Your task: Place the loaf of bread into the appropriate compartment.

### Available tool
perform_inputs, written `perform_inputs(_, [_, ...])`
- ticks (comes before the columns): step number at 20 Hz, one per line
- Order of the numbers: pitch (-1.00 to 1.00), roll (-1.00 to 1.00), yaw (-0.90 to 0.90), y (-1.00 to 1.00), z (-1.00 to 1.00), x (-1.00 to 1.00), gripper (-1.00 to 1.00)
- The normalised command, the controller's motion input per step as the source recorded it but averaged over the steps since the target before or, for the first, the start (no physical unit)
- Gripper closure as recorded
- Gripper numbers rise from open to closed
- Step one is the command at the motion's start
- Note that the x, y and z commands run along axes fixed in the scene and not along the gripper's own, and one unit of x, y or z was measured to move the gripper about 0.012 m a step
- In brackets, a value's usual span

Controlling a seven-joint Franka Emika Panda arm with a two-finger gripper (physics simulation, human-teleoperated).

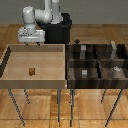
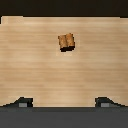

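Light wood tray (image 1: 10, 62), matt, smooth grain. Dark wood compartment box (image 1: 96, 63). Loaf of bread (image 2: 66, 42): brown, matt crust. Arm (image 1: 42, 15): glossy white plastic.

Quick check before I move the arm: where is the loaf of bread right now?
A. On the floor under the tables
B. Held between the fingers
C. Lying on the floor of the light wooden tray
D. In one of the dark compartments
C: the loaf of bread lies alone on the floor of the light wooden tray, apart from the gripper above the tray's far edge and outside the dark compartments.
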Motion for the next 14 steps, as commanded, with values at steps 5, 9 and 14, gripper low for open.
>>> perform_inputs(5, [0.0,0.0,0.0,0.0,0.0,1.0,-1.0])
perform_inputs(9, [0.0,0.0,0.0,-0.06,0.0,0.25,-1.0])
perform_inputs(14, [0.0,0.0,0.0,-0.2,0.0,0.4,-1.0])
